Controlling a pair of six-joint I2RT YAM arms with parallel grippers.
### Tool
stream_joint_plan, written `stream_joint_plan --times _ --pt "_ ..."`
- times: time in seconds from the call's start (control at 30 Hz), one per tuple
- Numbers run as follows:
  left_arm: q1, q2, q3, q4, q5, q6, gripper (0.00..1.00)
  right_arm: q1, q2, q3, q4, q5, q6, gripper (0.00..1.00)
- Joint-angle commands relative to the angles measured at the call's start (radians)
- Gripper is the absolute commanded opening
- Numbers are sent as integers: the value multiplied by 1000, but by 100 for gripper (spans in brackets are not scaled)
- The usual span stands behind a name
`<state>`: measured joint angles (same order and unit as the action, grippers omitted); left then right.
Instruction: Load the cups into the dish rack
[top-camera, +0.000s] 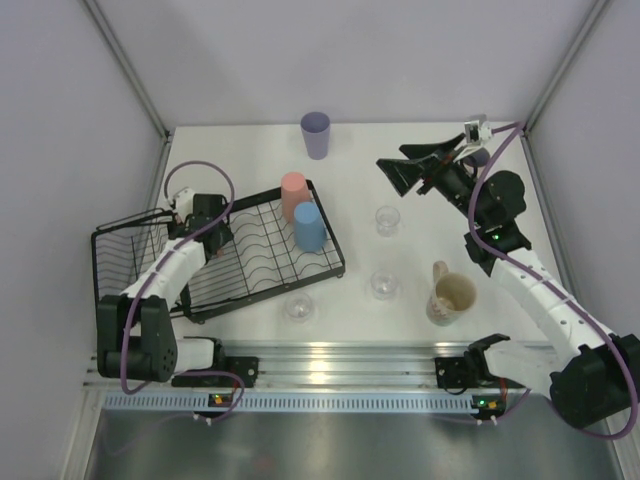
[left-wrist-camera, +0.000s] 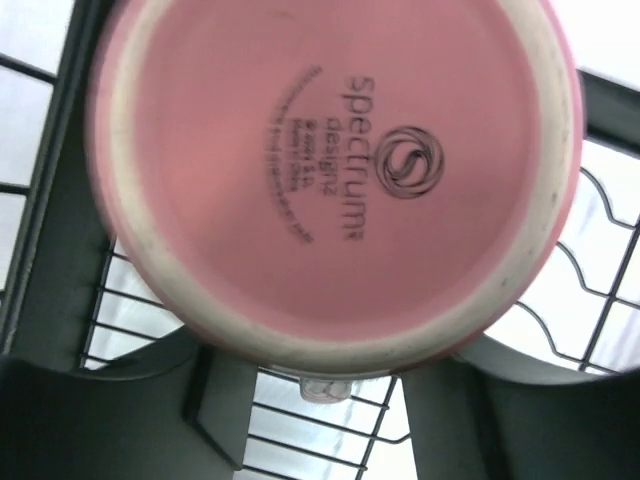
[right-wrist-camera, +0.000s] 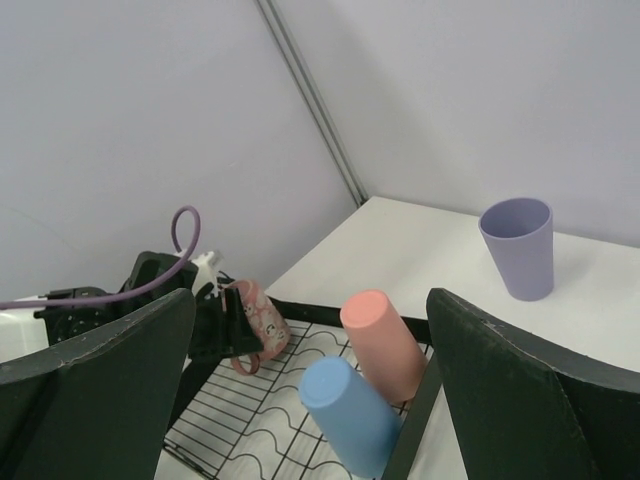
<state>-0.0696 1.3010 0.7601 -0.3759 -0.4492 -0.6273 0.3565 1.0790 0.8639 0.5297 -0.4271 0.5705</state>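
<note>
Jaws on the left gripper (top-camera: 195, 218) flank the pink mug (left-wrist-camera: 330, 170) over the dish rack (top-camera: 250, 270), grip unclear: unseated, it may topple; right gripper (top-camera: 396, 170) gapes empty

Pink mug (left-wrist-camera: 335, 170) looms base-up above dish rack (left-wrist-camera: 45, 230).

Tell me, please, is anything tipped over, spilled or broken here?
Nothing stands out. The salmon cup and blue cup lean upside down in the rack, normal for draining; the purple cup stands upright. No spill shows.

lavender tumbler (top-camera: 315, 133) | salmon-pink tumbler (top-camera: 294, 194) | blue tumbler (top-camera: 309, 226) | black dish rack (top-camera: 245, 266) | cream mug (top-camera: 450, 297) | pink mug (left-wrist-camera: 330, 170), printed pattern
</note>
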Motion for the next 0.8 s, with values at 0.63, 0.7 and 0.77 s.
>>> stream_joint_plan --times 0.63,0.7,0.77 --pt "8 -213 257 -193 -39 -48 84 -17 85 181 -238 83 -47 99" --pt "8 -246 278 -190 9 -29 84 -16 158 274 -374 112 -66 99" --pt "8 -264 315 -189 46 -9 83 -16 214 369 -445 158 -73 97"
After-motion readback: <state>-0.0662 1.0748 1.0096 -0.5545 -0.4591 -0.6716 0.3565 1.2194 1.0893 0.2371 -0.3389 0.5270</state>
